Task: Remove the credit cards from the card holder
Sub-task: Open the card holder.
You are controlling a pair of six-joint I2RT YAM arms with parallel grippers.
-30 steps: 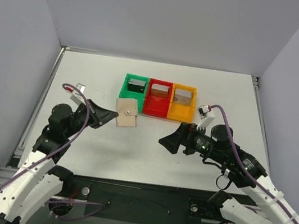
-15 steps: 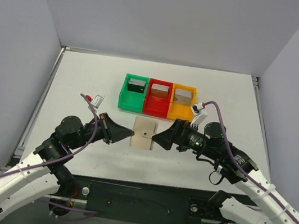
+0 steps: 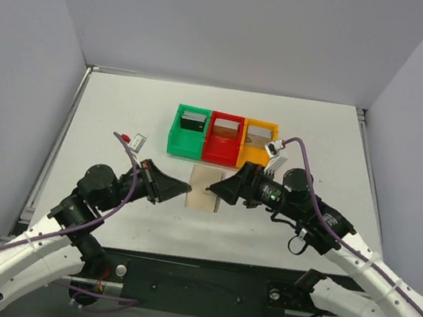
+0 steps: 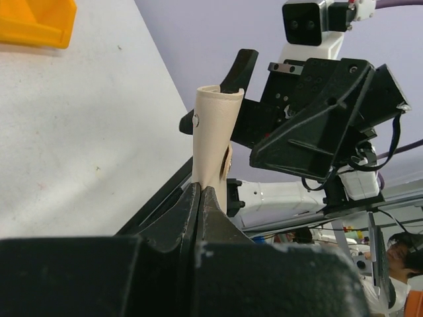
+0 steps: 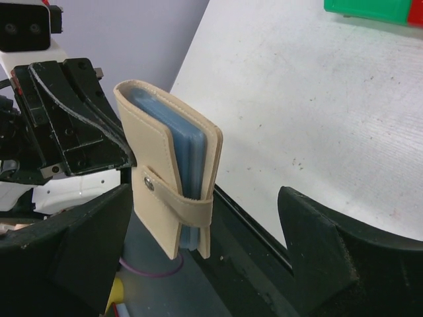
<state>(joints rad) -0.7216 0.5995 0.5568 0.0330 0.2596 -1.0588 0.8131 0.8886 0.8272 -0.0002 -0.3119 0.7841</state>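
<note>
Card holder [image 5: 173,168] held off table between both arms: smooth tan bifold, rounded corners, strap snapped shut by metal stud, bluish sleeves inside. Left gripper [image 4: 200,191] pinches one edge tight. Right gripper [image 3: 216,191] jaws wide, flanking holder, unclamped.

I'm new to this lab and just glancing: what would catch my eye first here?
A tan wallet, strapped shut, is pinched by the left end effector mid-table, with the right end effector open around it. Behind stand a green bin, a red bin and an orange bin.
</note>
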